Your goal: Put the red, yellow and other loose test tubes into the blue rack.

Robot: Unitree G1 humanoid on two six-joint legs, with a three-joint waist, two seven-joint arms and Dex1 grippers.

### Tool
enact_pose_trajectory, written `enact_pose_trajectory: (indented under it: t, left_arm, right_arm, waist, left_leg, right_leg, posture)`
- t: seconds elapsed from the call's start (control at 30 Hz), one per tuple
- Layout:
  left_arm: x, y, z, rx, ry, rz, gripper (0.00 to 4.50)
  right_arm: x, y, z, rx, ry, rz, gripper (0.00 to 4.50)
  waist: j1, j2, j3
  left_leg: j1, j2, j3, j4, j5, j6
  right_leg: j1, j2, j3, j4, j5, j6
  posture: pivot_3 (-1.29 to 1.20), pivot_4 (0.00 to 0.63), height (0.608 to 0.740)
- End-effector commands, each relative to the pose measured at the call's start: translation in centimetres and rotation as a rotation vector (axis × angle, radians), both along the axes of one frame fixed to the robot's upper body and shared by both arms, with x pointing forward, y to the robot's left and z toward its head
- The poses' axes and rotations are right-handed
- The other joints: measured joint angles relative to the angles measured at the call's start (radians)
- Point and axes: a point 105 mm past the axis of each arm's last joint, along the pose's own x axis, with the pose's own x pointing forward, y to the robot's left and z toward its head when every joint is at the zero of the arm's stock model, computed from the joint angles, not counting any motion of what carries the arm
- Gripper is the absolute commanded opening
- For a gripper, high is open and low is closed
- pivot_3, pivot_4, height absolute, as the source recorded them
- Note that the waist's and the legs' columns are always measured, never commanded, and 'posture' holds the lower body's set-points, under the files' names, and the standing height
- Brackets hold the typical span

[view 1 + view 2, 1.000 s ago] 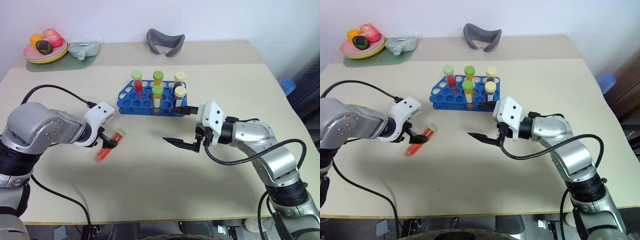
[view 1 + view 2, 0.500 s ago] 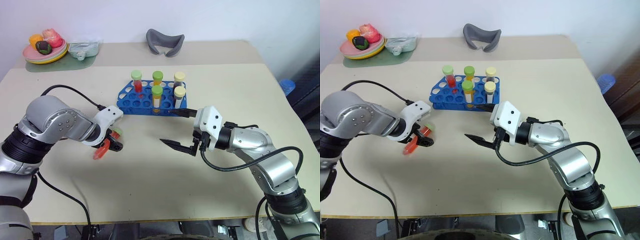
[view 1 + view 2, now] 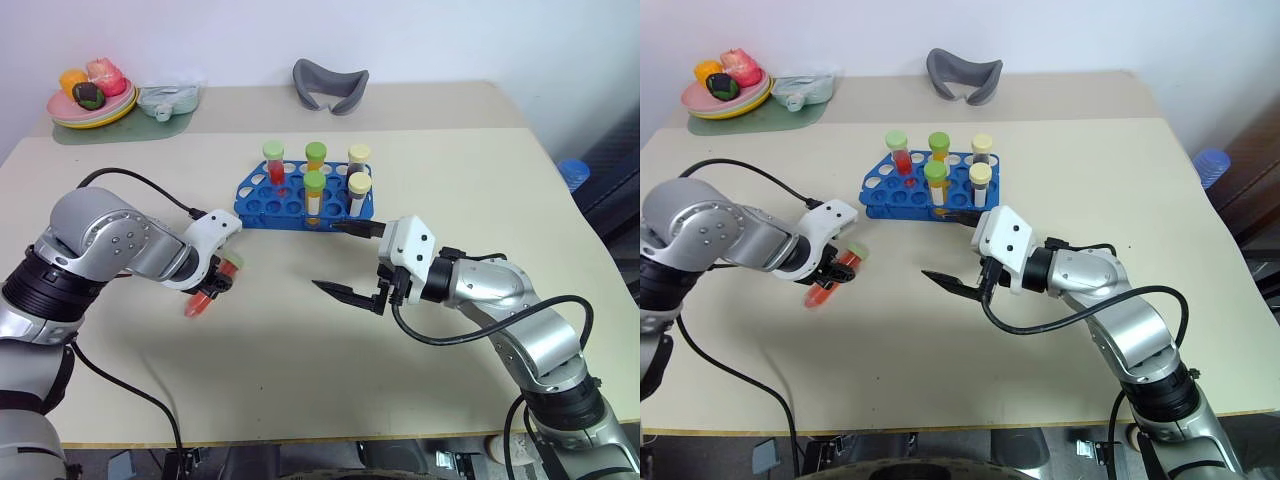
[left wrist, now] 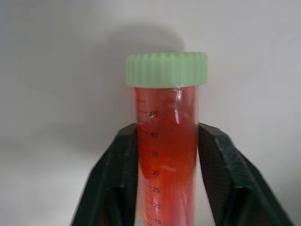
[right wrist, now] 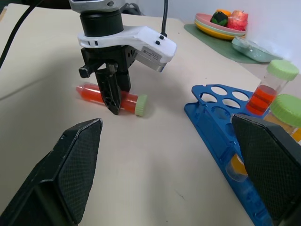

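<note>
A red test tube [image 3: 210, 288] with a pale green cap lies on the table, left of centre. My left gripper [image 3: 213, 284] points down on it, shut on its body. In the left wrist view both black fingers [image 4: 127, 155] press the sides of the red tube [image 4: 166, 141] below the cap. The blue rack [image 3: 262, 202] stands just beyond the middle and holds several upright capped tubes, red, yellow and dark. My right gripper [image 3: 342, 260] hovers level in front of the rack, open, with nothing between its fingers. It faces the left gripper [image 5: 113, 94].
At the far left corner a plate of toy food [image 3: 88, 100] and a pale dish rest on a green mat. A grey curved object [image 3: 331, 83] lies at the back centre. A blue thing [image 3: 574, 171] sits past the table's right edge.
My left gripper has turned over the red tube and closed its fingers on it. The right gripper stays open in about the same place.
</note>
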Motion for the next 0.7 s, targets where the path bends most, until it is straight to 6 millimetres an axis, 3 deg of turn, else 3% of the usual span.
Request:
enact_pose_trajectory:
  t: [0.03,0.2,0.33,0.57,0.63,0.7]
  left_arm:
    - [0.3,0.1,0.3,-0.002,-0.010,0.020,1.78]
    - [0.6,0.4,0.5,-0.004,-0.035,0.048,1.78]
    - [0.8,0.6,0.6,-0.005,-0.051,0.068,0.81]
    - [1.5,1.0,1.5,-0.044,-0.097,0.124,0.81]
    - [2.6,1.2,3.0,-0.075,-0.201,0.170,0.81]
    - [4.6,1.6,6.3,-0.131,-0.456,0.225,0.81]
  right_arm:
    - [-0.6,0.5,1.3,0.021,-0.059,0.027,4.50]
    - [-0.5,0.7,1.4,0.014,-0.064,0.037,4.50]
    - [-0.4,0.8,1.6,0.010,-0.067,0.046,4.50]
    - [-0.4,0.9,1.7,0.002,-0.068,0.058,4.50]
    - [-0.4,0.8,1.7,0.001,-0.068,0.059,4.50]
    - [-0.4,0.7,1.7,-0.002,-0.068,0.056,4.50]
  waist:
    - [0.000,0.000,0.000]
    - [0.001,0.000,0.000]
    - [0.000,0.000,0.000]
    - [0.000,0.000,0.000]
    - [0.000,0.000,0.000]
    - [0.000,0.000,0.000]
  left_leg:
    - [0.000,0.000,0.000,0.000,0.000,0.000]
    - [0.000,0.000,0.000,0.001,0.000,0.000]
    - [0.000,0.000,0.000,0.001,0.000,0.000]
    - [0.000,0.000,0.000,0.002,0.000,0.000]
    - [0.000,0.000,0.000,0.001,0.000,0.000]
    - [0.000,0.000,0.000,0.002,0.000,0.000]
  right_leg:
    - [0.000,0.000,0.000,0.000,0.000,0.000]
    - [0.001,0.000,0.000,0.001,0.000,0.000]
    - [0.000,0.000,0.000,0.001,0.000,0.000]
    - [0.000,0.000,0.000,0.001,0.000,0.000]
    - [0.000,0.000,0.000,0.001,0.000,0.000]
    - [0.000,0.000,0.000,0.001,0.000,0.000]
  posture:
    - [0.00,0.150,0.740]
    - [0.00,0.150,0.740]
    - [0.00,0.150,0.740]
    - [0.00,0.150,0.740]
    - [0.00,0.150,0.740]
    - [0.00,0.150,0.740]
